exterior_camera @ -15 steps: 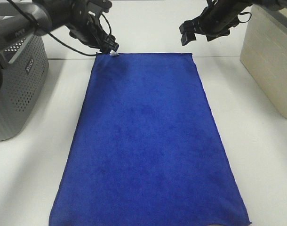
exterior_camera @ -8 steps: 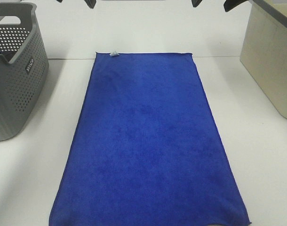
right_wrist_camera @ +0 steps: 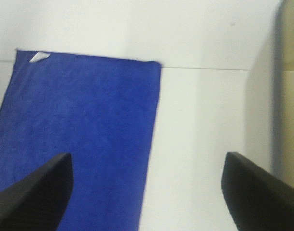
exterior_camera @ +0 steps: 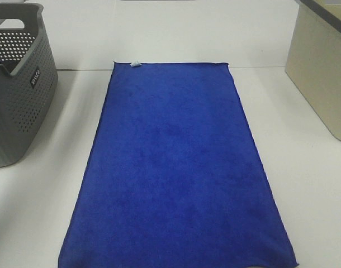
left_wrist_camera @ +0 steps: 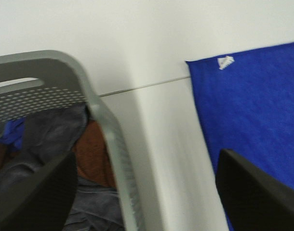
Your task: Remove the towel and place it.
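towel: large royal-blue rectangular microfibre towel (exterior_camera: 173, 173) is lying flat and spread on the white table (exterior_camera: 304, 190), white tag (exterior_camera: 135, 63) at its far left corner.
change: I'm seeing both arms gone from the high view since a second ago; towel released, placing is looking done.
left gripper (left_wrist_camera: 147, 192): jaws standing wide, holding nothing.
right gripper (right_wrist_camera: 147, 192): jaws standing wide, empty.
around: grey perforated plastic basket (exterior_camera: 17, 84) is sitting left with clothes inside; beige bin (exterior_camera: 321, 72) right; nothing is blocking.
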